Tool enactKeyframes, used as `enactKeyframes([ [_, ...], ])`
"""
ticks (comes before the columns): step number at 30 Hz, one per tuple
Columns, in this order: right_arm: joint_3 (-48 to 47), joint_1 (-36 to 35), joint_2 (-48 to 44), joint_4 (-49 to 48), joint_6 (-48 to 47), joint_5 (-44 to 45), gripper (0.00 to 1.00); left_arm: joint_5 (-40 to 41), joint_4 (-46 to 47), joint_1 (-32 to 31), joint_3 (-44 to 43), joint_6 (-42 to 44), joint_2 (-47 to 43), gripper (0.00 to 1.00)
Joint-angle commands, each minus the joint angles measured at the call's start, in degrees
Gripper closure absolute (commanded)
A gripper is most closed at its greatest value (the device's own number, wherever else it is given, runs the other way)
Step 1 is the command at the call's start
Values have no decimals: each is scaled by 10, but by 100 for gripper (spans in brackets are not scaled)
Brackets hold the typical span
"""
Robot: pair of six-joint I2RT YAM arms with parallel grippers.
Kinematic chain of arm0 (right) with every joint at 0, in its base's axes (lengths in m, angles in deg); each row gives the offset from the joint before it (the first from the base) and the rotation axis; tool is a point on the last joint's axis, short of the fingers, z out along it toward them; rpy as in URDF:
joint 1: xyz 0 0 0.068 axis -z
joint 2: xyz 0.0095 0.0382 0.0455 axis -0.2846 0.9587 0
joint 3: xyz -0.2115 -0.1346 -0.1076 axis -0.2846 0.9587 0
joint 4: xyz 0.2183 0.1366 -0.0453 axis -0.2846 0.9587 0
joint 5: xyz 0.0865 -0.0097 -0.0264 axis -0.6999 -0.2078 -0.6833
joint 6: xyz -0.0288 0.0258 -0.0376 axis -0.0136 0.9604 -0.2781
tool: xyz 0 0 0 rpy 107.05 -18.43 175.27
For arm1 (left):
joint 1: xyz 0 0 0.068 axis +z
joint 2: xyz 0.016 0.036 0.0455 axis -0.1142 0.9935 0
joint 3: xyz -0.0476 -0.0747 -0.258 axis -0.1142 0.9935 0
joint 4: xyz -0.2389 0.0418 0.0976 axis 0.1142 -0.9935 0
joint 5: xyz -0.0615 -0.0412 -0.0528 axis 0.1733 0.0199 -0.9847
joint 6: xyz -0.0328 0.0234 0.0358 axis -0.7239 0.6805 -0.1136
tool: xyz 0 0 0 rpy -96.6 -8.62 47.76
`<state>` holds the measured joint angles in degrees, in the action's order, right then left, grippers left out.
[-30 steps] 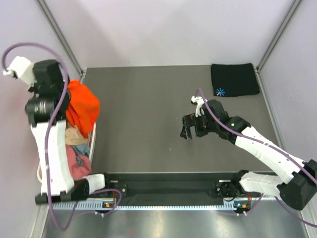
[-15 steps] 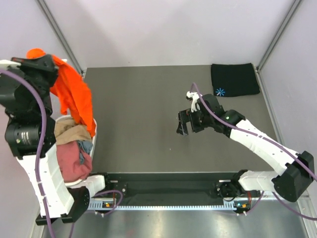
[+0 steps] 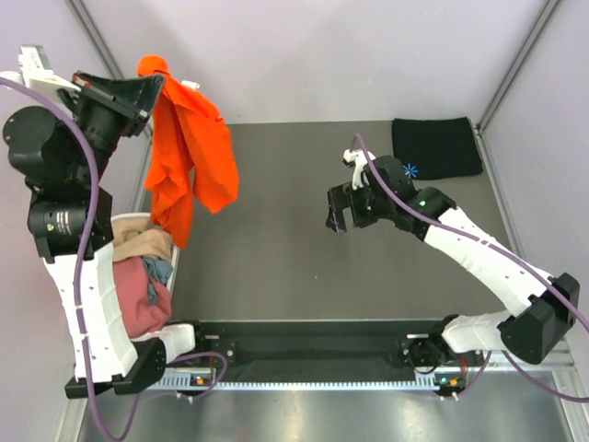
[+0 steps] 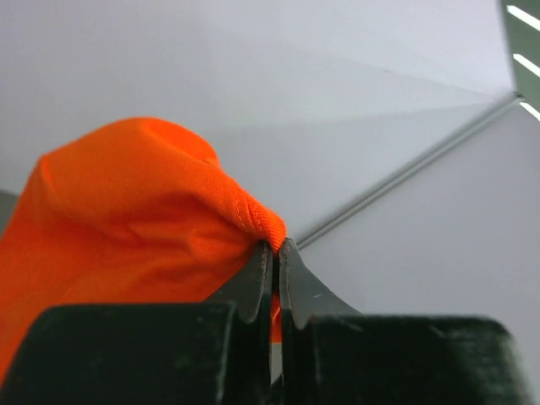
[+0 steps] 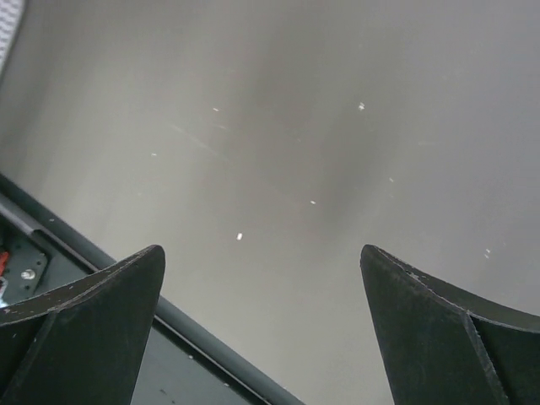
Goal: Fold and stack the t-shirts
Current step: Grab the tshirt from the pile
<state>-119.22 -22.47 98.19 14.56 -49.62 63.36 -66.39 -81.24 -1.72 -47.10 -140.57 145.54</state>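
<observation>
Left gripper (image 4: 276, 250) clamped on a bunched fold of the orange t-shirt (image 3: 193, 157), soft knit hanging crumpled over the left edge of the matte grey table (image 3: 267, 249). Right gripper (image 3: 339, 210) spread wide, empty. Black t-shirt (image 3: 437, 147) folded into a flat rectangle, far-right corner.

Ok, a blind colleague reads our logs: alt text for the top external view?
The left fingers, raised high, pinch an orange t-shirt that hangs limp near a basket of tan and pink shirts. The right fingers hover open over the grey table; a folded black t-shirt lies at its far right corner.
</observation>
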Motion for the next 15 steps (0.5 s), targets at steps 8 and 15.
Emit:
enactKeyframes([
  [8, -59, 2, 5, 39, -10, 63, 0, -101, 182, 2, 57, -62, -59, 100],
  [15, 20, 4, -38, 54, -13, 108, 0, -111, 262, -33, 422, -120, -176, 100],
])
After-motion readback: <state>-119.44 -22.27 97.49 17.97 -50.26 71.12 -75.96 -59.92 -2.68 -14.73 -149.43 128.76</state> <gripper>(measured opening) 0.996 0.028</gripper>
